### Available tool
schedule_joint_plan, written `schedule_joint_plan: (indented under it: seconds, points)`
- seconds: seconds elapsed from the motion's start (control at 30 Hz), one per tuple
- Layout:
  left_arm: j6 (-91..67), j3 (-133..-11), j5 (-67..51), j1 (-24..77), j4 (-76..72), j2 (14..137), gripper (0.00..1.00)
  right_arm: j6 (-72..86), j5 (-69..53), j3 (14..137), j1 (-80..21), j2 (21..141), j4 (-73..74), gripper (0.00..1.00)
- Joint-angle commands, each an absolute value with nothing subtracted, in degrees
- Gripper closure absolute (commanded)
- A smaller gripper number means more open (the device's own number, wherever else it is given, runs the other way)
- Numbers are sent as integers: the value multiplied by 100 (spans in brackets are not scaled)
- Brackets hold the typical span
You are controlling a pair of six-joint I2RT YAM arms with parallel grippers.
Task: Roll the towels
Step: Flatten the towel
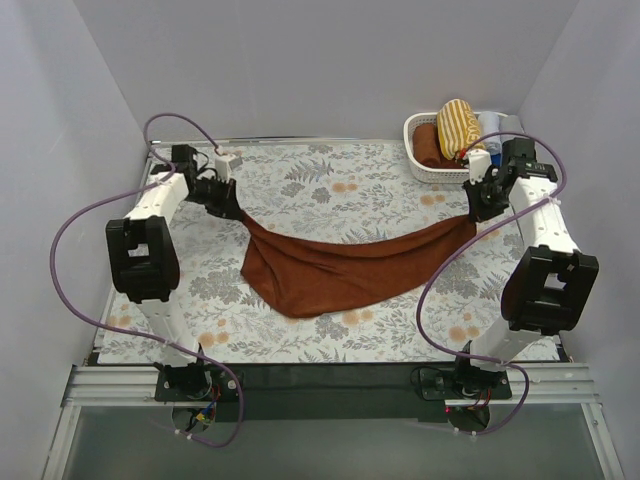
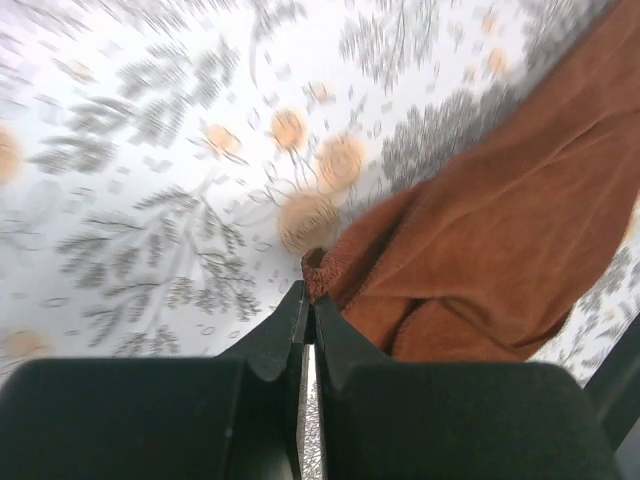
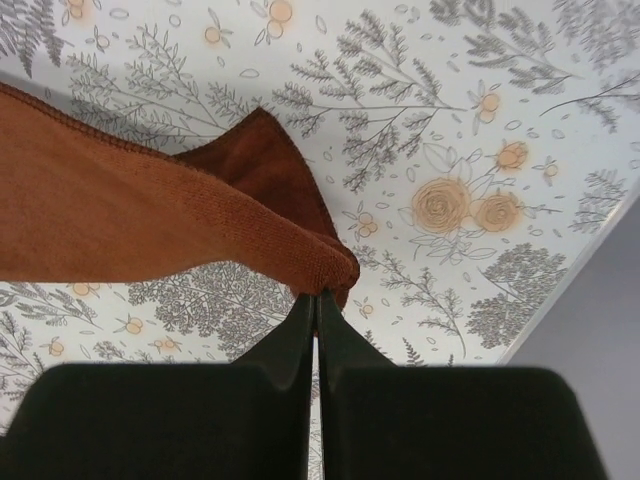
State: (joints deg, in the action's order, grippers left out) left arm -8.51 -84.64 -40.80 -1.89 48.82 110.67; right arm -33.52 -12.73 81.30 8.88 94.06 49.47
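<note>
Rust-brown towel [image 1: 330,270] sags lengthwise, left to right.

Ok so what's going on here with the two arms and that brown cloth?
The two arms hold the rust-brown towel stretched between them over the floral table. The left gripper is shut on one corner and the right gripper on the opposite end, while the middle sags and appears to rest on the tabletop. It is not rolled yet. The yellow striped towel sits in the white basket at the far right corner.
</note>
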Motion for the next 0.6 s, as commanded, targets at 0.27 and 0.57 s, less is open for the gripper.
schedule_joint_plan:
  seconds: [0.27,0.57]
  points:
    - [-2540,-9598,-6072,-1669,4781,10047,100,-2971,-2012,9493,1230,8808,4518,99]
    - [-2488,-8765,-5004,-1846,5027,8011,100,-3243,-2575,8122,1274,7042,4263,99]
